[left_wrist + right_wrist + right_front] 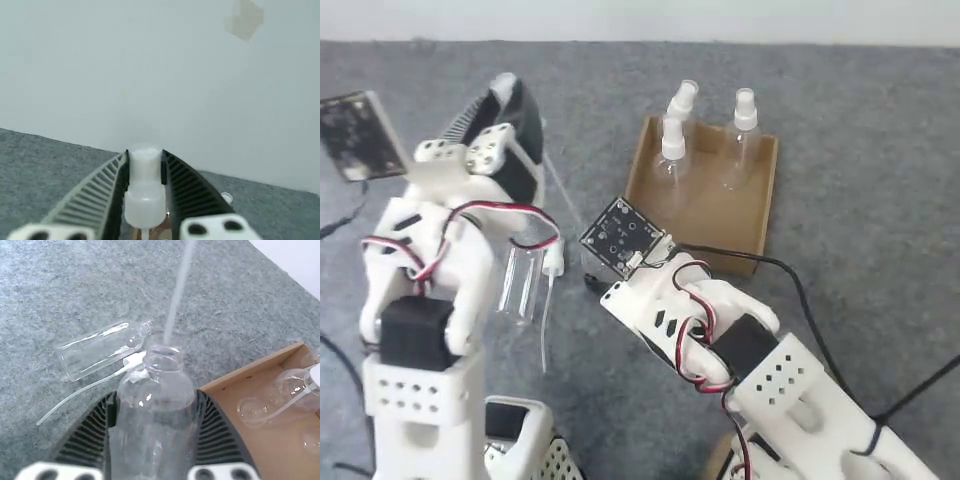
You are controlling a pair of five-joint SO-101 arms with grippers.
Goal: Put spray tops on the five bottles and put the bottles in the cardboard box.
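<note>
grey table surface [880, 120] is running back to a white wall [150, 65], and both arms are working over its near half. the cardboard box [715, 220] is lying open towards the far right, and three capped bottles [672, 160] are resting in it, so by my count three of the five are done.

the right gripper [154, 402] is pinching an open bottle [159, 377] by its body, fingers pressed against either side, with the neck pointing up and away from the wrist; that grip is leaving the mouth free and steady for a top to go in. the left gripper [145, 154] is raised above the table, its fingers squeezing the spray top [144, 192] by its head. gripping the head is letting the dip tube [176, 295] hang free, and the tube is slanting down to the open bottle's mouth. whether its tip is already inside the neck i cannot tell.

the spare bottle [520, 285] is lying on its side on the table between the arms, uncapped, and the loose spray top [553, 262] is lying just beside its neck with its own tube trailing away. those two are probably waiting their turn, close enough for either arm
</note>
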